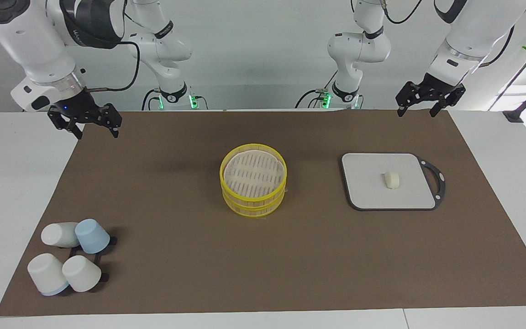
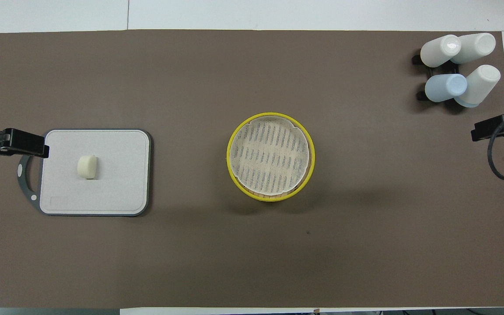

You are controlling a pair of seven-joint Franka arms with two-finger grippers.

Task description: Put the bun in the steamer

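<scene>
The bun, a small cream-white lump, lies on the grey board toward the left arm's end of the table. The steamer, a yellow-rimmed stacked basket with a pale slatted top, stands at the middle of the brown mat. My left gripper is open and empty, raised over the mat's edge beside the board's handle. My right gripper is open and empty, raised over the mat's edge at the right arm's end.
Several white and blue cups lie on a black rack at the right arm's end, farther from the robots than the steamer. The brown mat covers most of the white table.
</scene>
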